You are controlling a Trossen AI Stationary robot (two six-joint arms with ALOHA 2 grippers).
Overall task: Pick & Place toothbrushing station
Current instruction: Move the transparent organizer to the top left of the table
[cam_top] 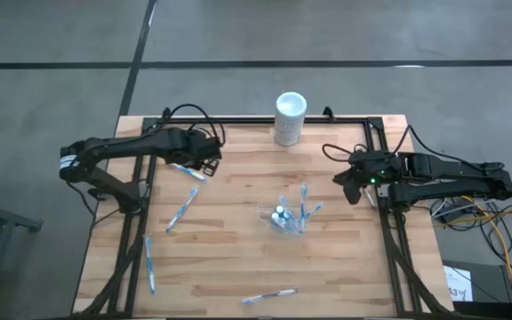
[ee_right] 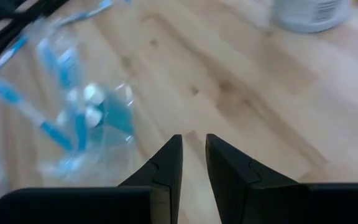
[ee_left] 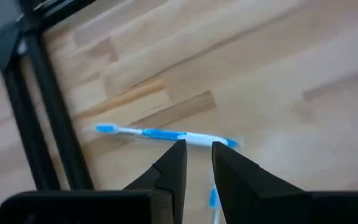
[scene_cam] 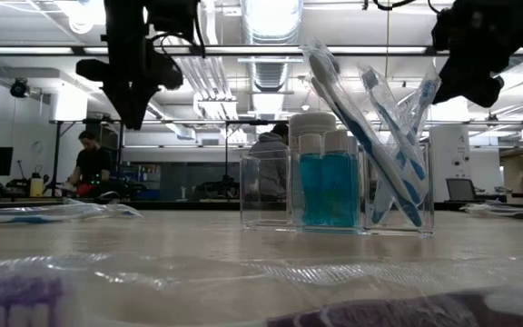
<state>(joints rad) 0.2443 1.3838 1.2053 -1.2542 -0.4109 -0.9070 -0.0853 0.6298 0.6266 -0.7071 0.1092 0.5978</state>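
Toothbrush, upper left of the high view below the left gripper, whose jaws are nearly closed and empty, as are the right gripper's: likely light, stiff, slippery; grasp mid-handle.

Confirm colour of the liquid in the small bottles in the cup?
Teal-blue, white caps. The bottles show best in the low view.

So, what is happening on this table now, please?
Two dark robot arms are sorting a toothbrushing set on a wooden table. The left gripper hovers, holding nothing, above a thin blue-and-white toothbrush near the table's left side. The right gripper waits, also holding nothing, near the right edge. A small clear plastic cup in the middle already holds several toothbrushes and teal tubes. Other toothbrushes lie scattered.
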